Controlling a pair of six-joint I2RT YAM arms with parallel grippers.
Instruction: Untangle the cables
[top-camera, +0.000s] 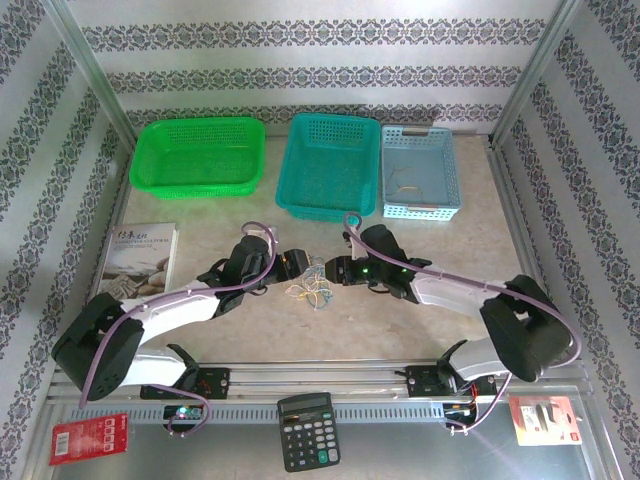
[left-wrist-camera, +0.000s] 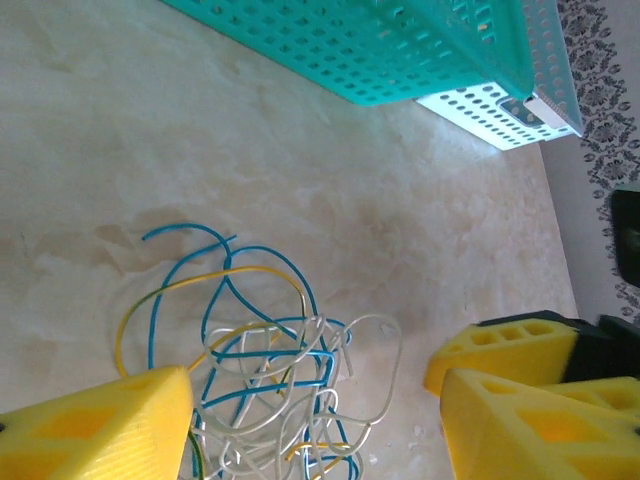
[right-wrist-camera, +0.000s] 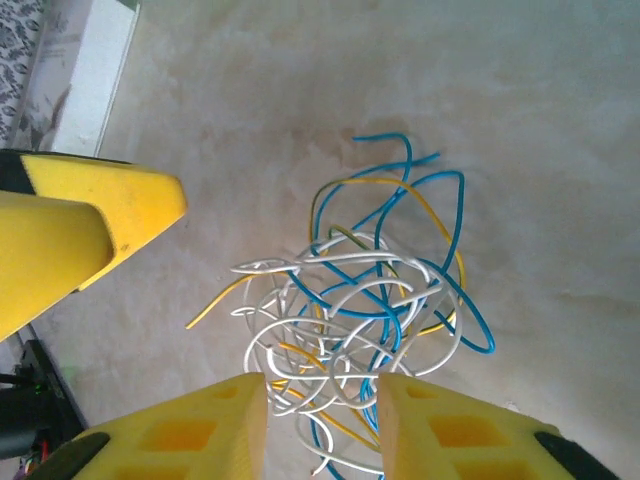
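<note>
one tangle of cables (top-camera: 310, 292), with yellow, blue and white strands, lies on the table (top-camera: 270, 335) at 6 o'clock from the teal basket (top-camera: 330, 160), the middle of three. two grippers flank it: left gripper (left-wrist-camera: 315, 385) wide open, holding nothing; right gripper (right-wrist-camera: 320, 395) part open, nothing between its fingers (right-wrist-camera: 230, 440).

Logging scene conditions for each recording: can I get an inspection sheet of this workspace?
Surface: pale mottled table.
Job's things: yellow, blue and white cables, one knotted tangle at centre.
Clutter: booklet at left; calculator, red packet and carded item along the near edge.
Pincers: left pincer open wide; right pincer open, nothing between its fingers.
Cables: purple arm cables run along the arms, apart from the tangle.
Surroundings: green basket, teal basket, light-blue basket at the far edge; patterned walls.
</note>
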